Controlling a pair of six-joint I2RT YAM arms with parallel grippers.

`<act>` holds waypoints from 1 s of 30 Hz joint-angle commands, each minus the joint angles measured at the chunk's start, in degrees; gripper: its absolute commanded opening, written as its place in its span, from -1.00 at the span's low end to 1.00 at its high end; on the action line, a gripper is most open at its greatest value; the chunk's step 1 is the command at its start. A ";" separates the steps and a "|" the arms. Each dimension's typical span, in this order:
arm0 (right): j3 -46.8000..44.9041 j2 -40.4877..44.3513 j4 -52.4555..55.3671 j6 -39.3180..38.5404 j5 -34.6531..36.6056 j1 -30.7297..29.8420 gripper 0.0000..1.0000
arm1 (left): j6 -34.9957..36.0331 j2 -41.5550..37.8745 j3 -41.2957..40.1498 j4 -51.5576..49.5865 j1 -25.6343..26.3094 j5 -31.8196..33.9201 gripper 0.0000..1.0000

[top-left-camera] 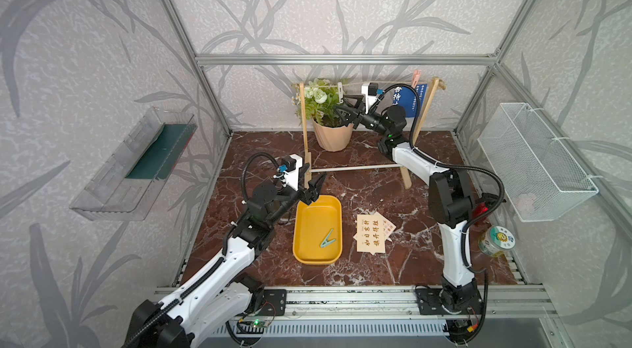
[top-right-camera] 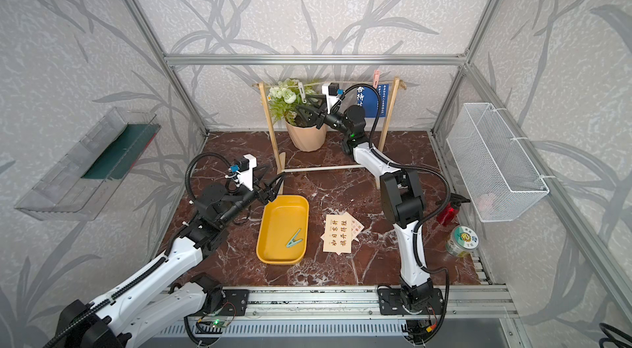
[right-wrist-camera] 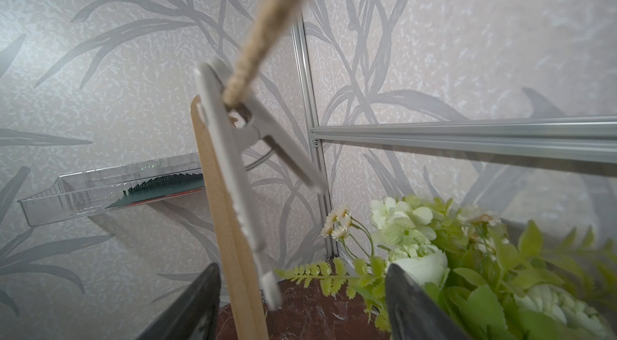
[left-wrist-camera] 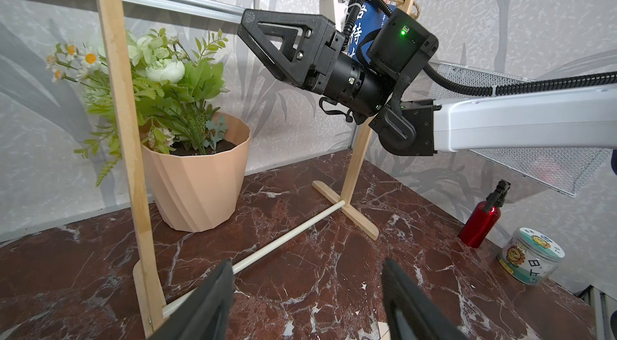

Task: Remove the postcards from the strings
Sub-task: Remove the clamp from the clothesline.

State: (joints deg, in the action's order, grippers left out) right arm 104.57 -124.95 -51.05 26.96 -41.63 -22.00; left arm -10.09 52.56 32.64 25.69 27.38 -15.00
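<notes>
While the left gripper (top-left-camera: 316, 189) hung over the far corner of the yellow tray (top-left-camera: 314, 226), its jaws stood spread and empty. A green peg (top-left-camera: 327, 239) lay in that tray. Behind it rose the wooden rack (top-left-camera: 303, 124), with the twine (right-wrist-camera: 267, 21) stretched between its post tops. A grey peg (right-wrist-camera: 240, 168) was clipped to the twine near the left post. The right gripper (right-wrist-camera: 302, 271) was raised to it with jaws wide, and the peg's lower end showed between the fingers, pinched by neither. Right of the tray, the cream postcard with black calligraphy (top-left-camera: 371, 235) lay flat on the marble table (top-left-camera: 376, 165), overlapping the cream postcard with reddish text (top-left-camera: 387, 227). Farther right, the dark blue postcard (top-left-camera: 400, 95) hung from the twine by a pink peg (top-left-camera: 416, 77) beside the right post, partly hidden by the arm's cable.
</notes>
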 commanded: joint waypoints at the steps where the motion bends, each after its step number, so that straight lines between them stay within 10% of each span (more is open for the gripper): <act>1: 5.22 -0.31 -0.02 -0.45 -1.73 0.47 0.56 | 0.47 -0.10 1.28 1.56 0.21 -0.70 0.42; 19: 9.16 -2.14 -1.43 0.97 -3.52 0.56 0.61 | 0.26 0.72 1.65 1.86 0.16 -1.02 0.42; 30: -7.98 3.98 -13.56 0.03 2.36 -0.92 0.61 | 0.39 0.22 1.07 2.42 0.14 -0.49 0.42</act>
State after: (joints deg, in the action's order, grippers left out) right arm 99.37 -124.55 -59.13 28.51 -41.60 -22.39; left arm -10.07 53.34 32.64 26.20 27.38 -15.14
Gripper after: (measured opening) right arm 0.805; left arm 0.709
